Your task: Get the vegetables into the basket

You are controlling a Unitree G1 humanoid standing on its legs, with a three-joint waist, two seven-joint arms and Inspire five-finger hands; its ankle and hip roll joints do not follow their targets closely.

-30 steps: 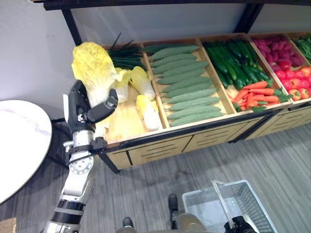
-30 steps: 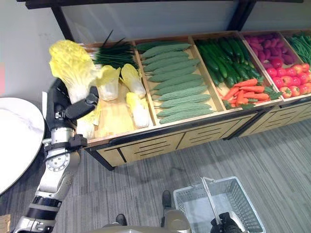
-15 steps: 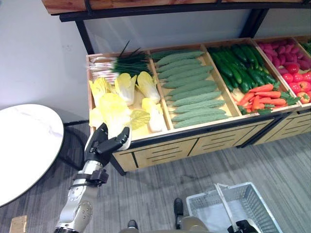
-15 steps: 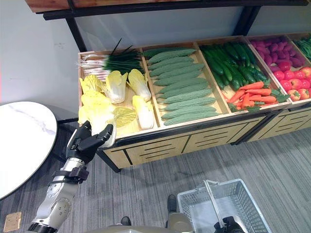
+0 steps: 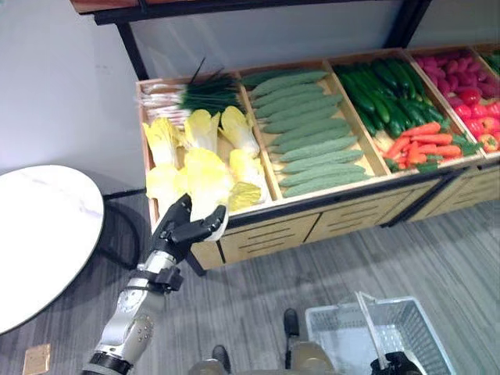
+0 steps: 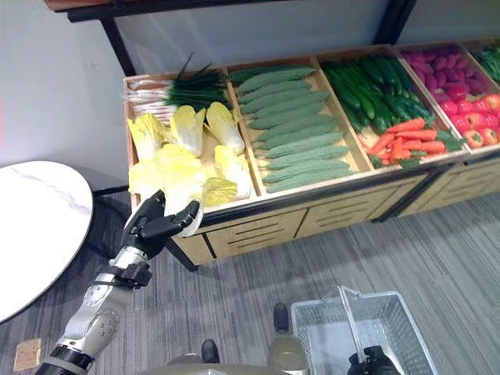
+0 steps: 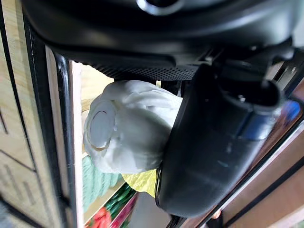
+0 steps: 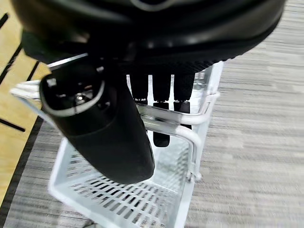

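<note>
Cabbage (image 5: 205, 173) seems soft-leaved, so we grip its firm white base in our left hand (image 5: 181, 227), right hand (image 8: 102, 126) curled round the basket handle (image 8: 178, 124)

Off at the left there's a round white marble-look surface (image 5: 39, 242), standing on grey wood-look plank flooring (image 5: 469, 258). A small tan block (image 6: 26, 354) sits on the floor near its front edge. Behind it all is a plain pale wall (image 5: 62, 86), with a dark-framed upper shelf (image 6: 156, 6) overhead.
</note>
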